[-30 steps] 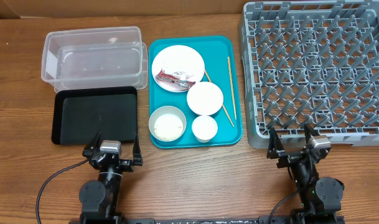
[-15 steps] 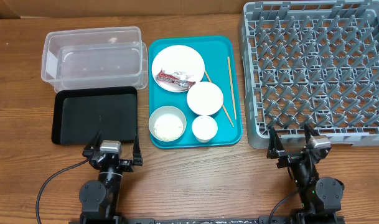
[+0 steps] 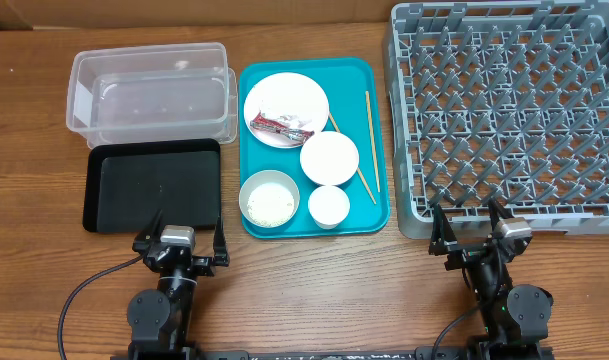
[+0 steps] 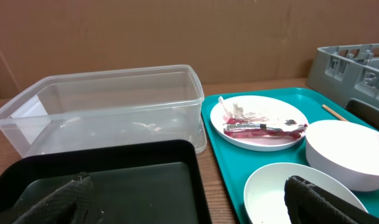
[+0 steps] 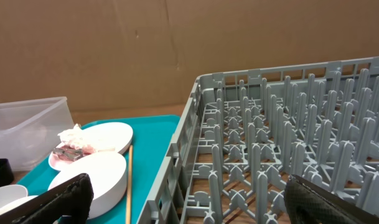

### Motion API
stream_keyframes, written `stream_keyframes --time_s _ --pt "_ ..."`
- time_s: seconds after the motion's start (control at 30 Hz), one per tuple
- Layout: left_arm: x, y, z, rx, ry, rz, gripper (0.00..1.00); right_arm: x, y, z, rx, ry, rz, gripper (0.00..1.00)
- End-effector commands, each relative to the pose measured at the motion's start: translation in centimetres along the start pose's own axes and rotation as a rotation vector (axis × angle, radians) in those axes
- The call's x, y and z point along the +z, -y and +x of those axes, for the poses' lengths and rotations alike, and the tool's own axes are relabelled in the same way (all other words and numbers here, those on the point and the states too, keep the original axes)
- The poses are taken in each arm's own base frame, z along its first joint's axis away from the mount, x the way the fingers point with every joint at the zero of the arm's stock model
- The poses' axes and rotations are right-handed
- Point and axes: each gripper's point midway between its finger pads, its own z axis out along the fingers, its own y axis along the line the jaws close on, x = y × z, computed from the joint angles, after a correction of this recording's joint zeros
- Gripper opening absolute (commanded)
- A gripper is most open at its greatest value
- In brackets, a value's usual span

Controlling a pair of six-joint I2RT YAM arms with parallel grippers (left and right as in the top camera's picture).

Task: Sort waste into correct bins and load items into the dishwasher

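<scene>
On the teal tray (image 3: 349, 80), far and right of the left gripper (image 3: 184, 236) (wide, empty): foil wrapper (image 3: 276, 126), lengthwise left-to-right on the plate (image 3: 304, 92); right gripper (image 3: 466, 226), likewise wide, farther away.

Wrapper (image 3: 274, 125) and napkin (image 4: 239, 111) on plate (image 3: 284, 93), rice (image 3: 269, 206) in bowl (image 3: 243, 197), empty bowl (image 3: 329, 157), cup (image 3: 328, 205), chopsticks (image 3: 371, 140), clear tub (image 3: 149, 50), black tray (image 3: 154, 185), rack (image 3: 504, 110)
</scene>
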Motion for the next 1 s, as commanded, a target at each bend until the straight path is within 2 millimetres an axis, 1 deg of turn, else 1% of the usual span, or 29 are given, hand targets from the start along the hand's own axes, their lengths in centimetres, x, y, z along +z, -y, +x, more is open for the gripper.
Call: stream_keyframes --time_s 0.0,0.07,0.37,0.5,0.53,0.63,0.67,0.73,0.83,0.9,0.97 --pt "0.0 -0.5 0.0 -0.002 0.007 -0.026 1.0 0.0 0.1 0.1 0.007 0.006 0.004 1.0" --pt "-0.1 -0.9 0.1 0.005 0.003 -0.053 1.0 0.0 0.0 0.1 0.007 0.007 0.004 1.0" --pt "-0.1 -1.1 0.0 0.005 0.004 -0.061 1.0 0.0 0.1 0.1 0.008 0.006 0.006 1.0" --pt "-0.1 -1.5 -0.3 0.024 0.015 -0.083 1.0 0.0 0.0 0.2 0.008 0.006 0.003 1.0" --pt "-0.1 -1.1 -0.8 0.019 0.036 -0.064 1.0 0.0 0.0 0.2 0.008 0.005 0.0 1.0" --pt "-0.3 1.4 -2.6 0.035 0.115 0.082 1.0 0.0 -0.5 -0.6 0.05 0.032 -0.029 1.0" --pt "-0.4 2.4 -3.2 0.042 0.14 0.144 1.0 -0.1 -0.8 -1.1 0.059 0.054 -0.045 1.0" --pt "-0.8 3.8 -4.1 0.054 0.181 0.221 1.0 -0.3 -1.8 -2.8 0.056 0.118 -0.095 1.0" --pt "-1.3 4.2 -5.6 0.059 0.235 0.249 1.0 -0.8 -2.7 -4.9 0.043 0.178 -0.143 1.0" --pt "-1.9 4.3 -7.4 0.056 0.29 0.253 1.0 -1.2 -3.3 -6.1 0.035 0.199 -0.169 1.0" --pt "-2.7 4.5 -9.8 0.069 0.346 0.262 1.0 -1.6 -3.8 -7.5 0.028 0.225 -0.188 1.0"
